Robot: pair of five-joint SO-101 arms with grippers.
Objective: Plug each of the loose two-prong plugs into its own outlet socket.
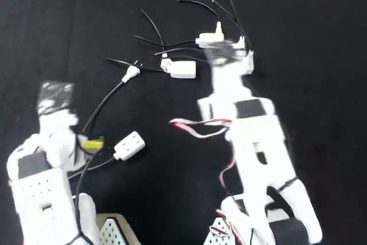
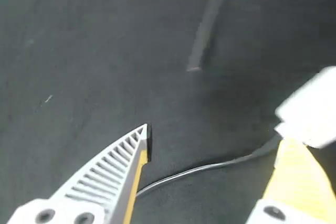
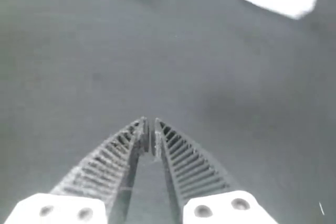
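Black cloth covers the desk (image 1: 321, 55). Toward the far edge, left of its middle, a white two-prong plug (image 1: 132, 73) lies loose at the end of its black cable (image 1: 103, 104), not seated in any socket. A white outlet socket (image 1: 182, 69) lies near it, closer to the middle of the desk. A second outlet socket (image 1: 130, 145) lies toward the near-left corner. The left tool (image 2: 215, 140) hangs low there, its fingers spread wide and holding nothing. That second socket shows just beside its yellow finger (image 2: 296, 182), and a thin black cord (image 2: 210, 167) runs across the gap. The right tool (image 3: 151, 129) hovers over bare cloth near the middle of the desk, its tips pressed almost together and gripping nothing.
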